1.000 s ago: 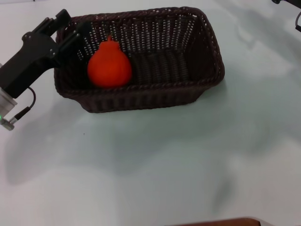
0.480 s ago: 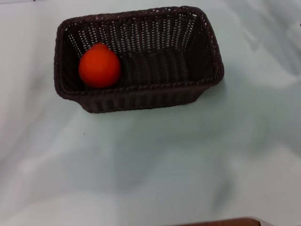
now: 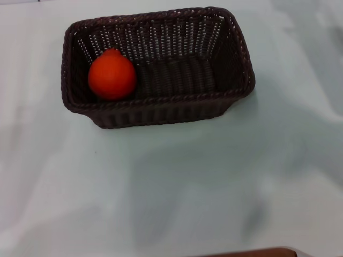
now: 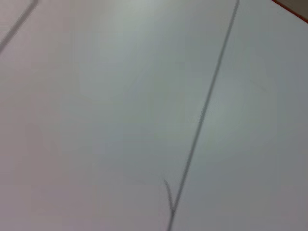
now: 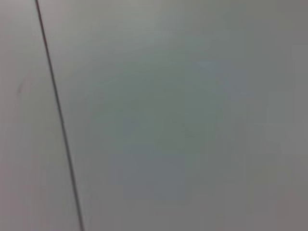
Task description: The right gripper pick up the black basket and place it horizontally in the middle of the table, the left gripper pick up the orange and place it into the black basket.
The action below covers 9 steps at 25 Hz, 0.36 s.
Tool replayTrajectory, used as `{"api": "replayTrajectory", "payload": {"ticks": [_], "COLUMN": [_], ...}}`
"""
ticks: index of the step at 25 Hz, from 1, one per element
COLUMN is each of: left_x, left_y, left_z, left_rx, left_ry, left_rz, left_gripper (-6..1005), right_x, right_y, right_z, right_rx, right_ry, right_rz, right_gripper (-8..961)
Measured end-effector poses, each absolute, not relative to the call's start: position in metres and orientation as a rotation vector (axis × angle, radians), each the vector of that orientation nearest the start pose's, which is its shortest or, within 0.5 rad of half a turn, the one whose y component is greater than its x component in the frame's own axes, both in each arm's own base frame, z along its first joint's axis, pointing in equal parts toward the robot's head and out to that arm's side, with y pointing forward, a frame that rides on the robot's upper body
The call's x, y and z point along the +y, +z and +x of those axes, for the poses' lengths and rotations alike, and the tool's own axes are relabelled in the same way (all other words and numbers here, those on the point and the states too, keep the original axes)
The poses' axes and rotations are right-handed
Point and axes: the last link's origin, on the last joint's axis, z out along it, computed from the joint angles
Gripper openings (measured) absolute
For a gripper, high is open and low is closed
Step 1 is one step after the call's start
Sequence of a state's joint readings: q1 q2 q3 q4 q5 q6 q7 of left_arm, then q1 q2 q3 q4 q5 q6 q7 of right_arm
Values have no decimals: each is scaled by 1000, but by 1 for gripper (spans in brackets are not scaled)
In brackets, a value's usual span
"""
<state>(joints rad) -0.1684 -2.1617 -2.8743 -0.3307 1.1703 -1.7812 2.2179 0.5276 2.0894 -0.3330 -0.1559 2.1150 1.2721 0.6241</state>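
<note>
Orange [image 3: 111, 75] sits inside the black basket [image 3: 161, 110], at its left end, basket lying lengthwise on the table [image 3: 171, 187]. Neither gripper is in view, so can't tell their state. Looks done; any retreat should stay high, clear of the rim.

surface: plain white table [image 5: 192, 120] fills the whole view
line: one thin dark seam [image 5: 57, 115] crosses the table, edge to edge (slightly slanted)
sides of seam: narrow strip one side, broad expanse the other
</note>
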Motion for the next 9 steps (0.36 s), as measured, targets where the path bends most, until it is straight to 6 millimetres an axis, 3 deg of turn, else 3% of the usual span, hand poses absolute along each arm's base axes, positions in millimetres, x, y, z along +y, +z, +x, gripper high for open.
{"api": "replayTrajectory", "payload": {"ticks": [9], "left_x": [203], "left_y": [73], "left_z": [-355], "left_rx": [-557], "left_ry": [-1295], "left_rz": [-1338], "left_gripper": [901], "right_x": [355], "right_y": [55], "right_z": [328], "right_rx": [-1502], "right_ry": [-1551], "right_rz": [-642], "right_gripper": [871]}}
